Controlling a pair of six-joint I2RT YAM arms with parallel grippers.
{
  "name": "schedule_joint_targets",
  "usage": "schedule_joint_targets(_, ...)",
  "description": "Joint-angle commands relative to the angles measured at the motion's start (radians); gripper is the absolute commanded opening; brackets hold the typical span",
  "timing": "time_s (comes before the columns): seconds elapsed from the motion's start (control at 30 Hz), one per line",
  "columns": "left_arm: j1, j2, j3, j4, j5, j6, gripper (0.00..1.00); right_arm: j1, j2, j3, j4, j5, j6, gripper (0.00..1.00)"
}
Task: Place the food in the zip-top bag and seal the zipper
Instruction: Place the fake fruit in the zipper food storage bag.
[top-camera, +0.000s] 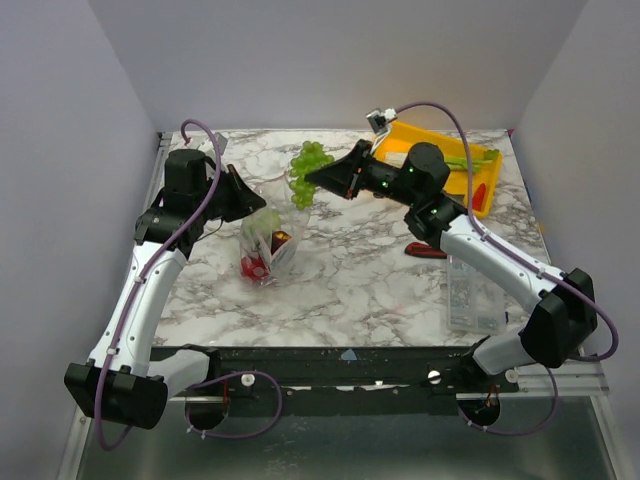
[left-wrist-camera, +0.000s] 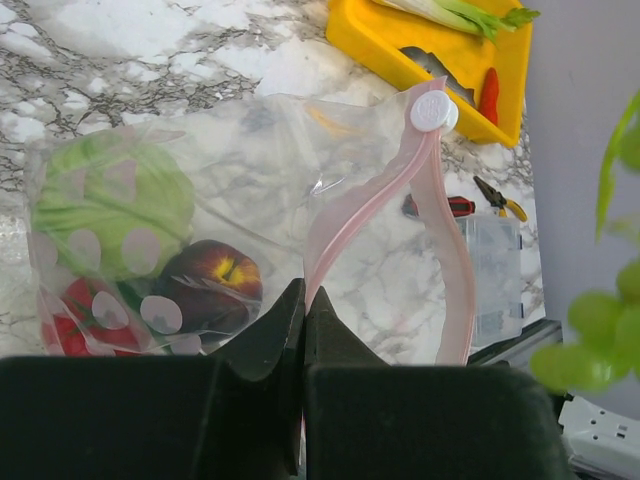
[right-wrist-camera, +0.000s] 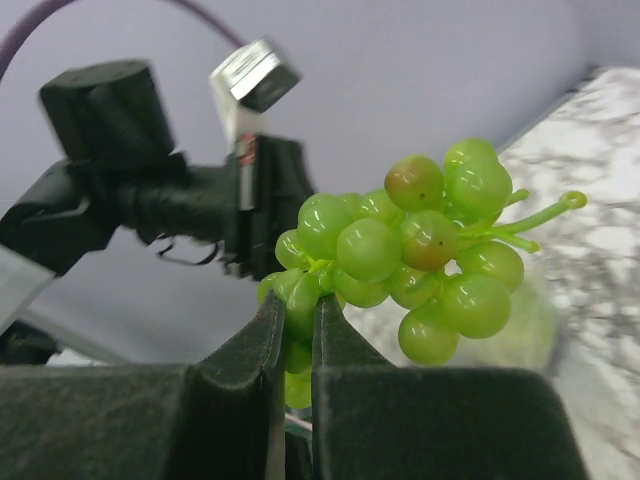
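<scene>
No word, label, brand or number can be read anywhere I look: not on the zip-top bag, not on the yellow tray, not on the clear box.

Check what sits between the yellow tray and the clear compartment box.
Yellow-handled pliers and a red-and-black tool lie between tray and box; clearest in left wrist view.

The zip-top bag stands left of centre on the surface, clear, floppy, mouth gaping. Its pink zipper bows apart, pinched in my left claw. Inside I see a green leafy piece, a dark purple one, a red one. My right claw holds a grape bunch just beyond; the leek lies far right.
</scene>
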Motion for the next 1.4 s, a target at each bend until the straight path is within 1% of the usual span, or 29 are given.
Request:
schedule_joint_targets(0.0, 0.007, -0.023, -0.008, 0.032, 0.048, -0.012, 0.0, 0.102, 0.003, 0.015, 0.047, -0.056, 0.017, 0.0)
schedule_joint_targets(0.17, 0.007, -0.025, 0.003, 0.049, 0.06, -0.024, 0.0, 0.154, -0.007, 0.041, 0.056, -0.036, 0.036, 0.0)
schedule_joint_targets(0.3, 0.009, -0.019, 0.056, 0.045, 0.064, -0.043, 0.0, 0.174, 0.002, 0.048, 0.116, -0.016, 0.092, 0.0)
schedule_joint_targets(0.4, 0.013, -0.023, 0.096, 0.035, 0.025, -0.045, 0.0, 0.178, 0.028, 0.076, 0.066, 0.033, 0.096, 0.0)
schedule_joint_targets(0.5, 0.025, -0.03, 0.104, 0.026, 0.006, -0.052, 0.0, 0.186, 0.049, 0.11, -0.016, 0.065, 0.054, 0.0)
schedule_joint_targets(0.63, 0.041, -0.04, 0.086, 0.035, 0.01, -0.054, 0.0, 0.2, 0.054, 0.123, -0.022, 0.072, 0.03, 0.0)
schedule_joint_targets(0.8, 0.041, -0.037, 0.049, 0.062, 0.055, -0.079, 0.0, 0.209, 0.06, 0.146, -0.055, 0.101, -0.01, 0.0)
schedule_joint_targets(1.0, 0.042, -0.037, 0.034, 0.081, 0.098, -0.105, 0.0, 0.258, 0.072, 0.188, -0.178, 0.197, -0.152, 0.01)
schedule_joint_targets(1.17, 0.042, -0.041, 0.019, 0.092, 0.11, -0.112, 0.0, 0.304, 0.077, 0.186, -0.243, 0.346, -0.245, 0.08)
schedule_joint_targets(1.2, 0.042, -0.043, 0.016, 0.089, 0.11, -0.109, 0.0, 0.311, 0.077, 0.186, -0.255, 0.368, -0.269, 0.1)
schedule_joint_targets(1.3, 0.043, -0.044, 0.017, 0.085, 0.109, -0.103, 0.0, 0.329, 0.078, 0.184, -0.284, 0.429, -0.327, 0.22)
schedule_joint_targets(1.37, 0.042, -0.046, 0.017, 0.084, 0.104, -0.1, 0.0, 0.331, 0.076, 0.174, -0.289, 0.431, -0.343, 0.37)
